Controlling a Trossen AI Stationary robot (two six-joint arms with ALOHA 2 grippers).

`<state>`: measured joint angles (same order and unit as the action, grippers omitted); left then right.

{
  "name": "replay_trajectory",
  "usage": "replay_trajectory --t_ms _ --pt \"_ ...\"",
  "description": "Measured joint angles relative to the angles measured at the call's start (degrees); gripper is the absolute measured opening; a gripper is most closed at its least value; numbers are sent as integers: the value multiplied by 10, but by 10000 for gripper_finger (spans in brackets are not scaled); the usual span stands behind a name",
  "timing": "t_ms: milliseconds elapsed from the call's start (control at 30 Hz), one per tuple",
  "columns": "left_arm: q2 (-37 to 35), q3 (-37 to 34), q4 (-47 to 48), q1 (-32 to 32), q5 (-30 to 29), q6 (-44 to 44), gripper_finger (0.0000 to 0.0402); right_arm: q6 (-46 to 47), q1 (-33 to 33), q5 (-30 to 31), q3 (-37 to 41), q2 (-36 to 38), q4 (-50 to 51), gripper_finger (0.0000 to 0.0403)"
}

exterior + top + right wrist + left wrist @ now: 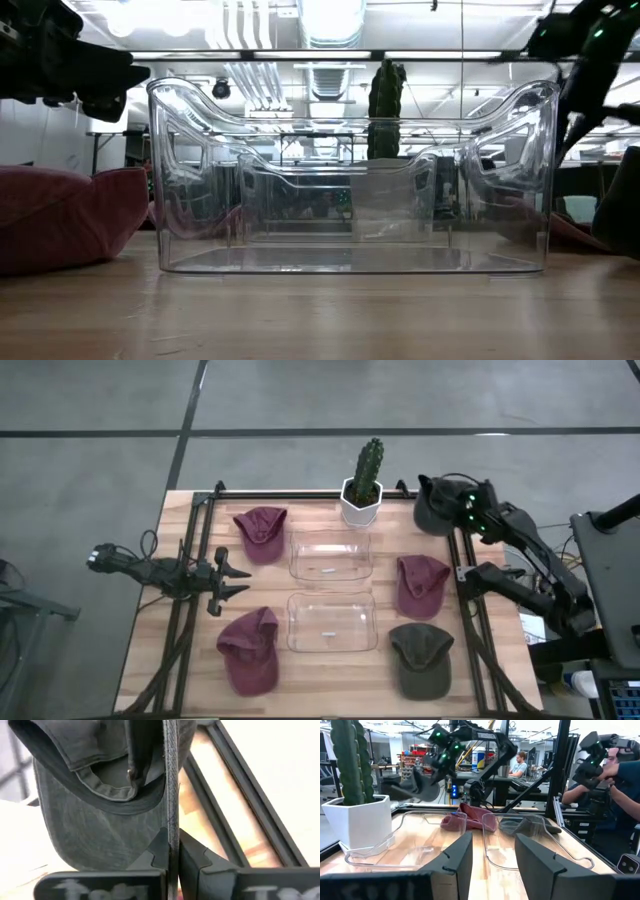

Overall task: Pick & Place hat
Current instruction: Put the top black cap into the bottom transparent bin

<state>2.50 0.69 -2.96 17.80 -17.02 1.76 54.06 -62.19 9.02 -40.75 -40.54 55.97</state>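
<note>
A dark grey hat (432, 516) is held by my shut right gripper (447, 508) above the table's far right corner; in the right wrist view it fills the left part of the picture. My left gripper (238, 575) is open and empty over the table's left side, between two maroon hats (260, 532) (250, 650). In the left wrist view its fingers (460, 855) point across two clear bins toward the right arm and the grey hat (420, 787). My right gripper (172, 852) pinches the dark grey hat's brim (171, 795) between its two fingers, the brim standing edge-on in the gap. The hat is lifted clear of the table, its crown to one side of the fingers.
Two clear bins (292, 555) (290, 622) stand mid-table, one behind the other. A cactus in a white pot (362, 488) is at the far edge. A third maroon hat (422, 585) and an olive hat (422, 658) lie on the right side. People work beyond the table (615, 765).
</note>
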Motion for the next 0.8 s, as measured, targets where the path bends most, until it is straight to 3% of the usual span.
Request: replay_trajectory --t_ms 200,633,800 --pt "0 0 0 0 0 2 140 -17 0 -80 0 102 -14 12" --pt "0 -1 -4 0 0 2 140 -89 0 -385 -1 258 -88 12" --pt "0 -1 -4 0 0 4 140 -89 0 -468 -1 296 -135 12"
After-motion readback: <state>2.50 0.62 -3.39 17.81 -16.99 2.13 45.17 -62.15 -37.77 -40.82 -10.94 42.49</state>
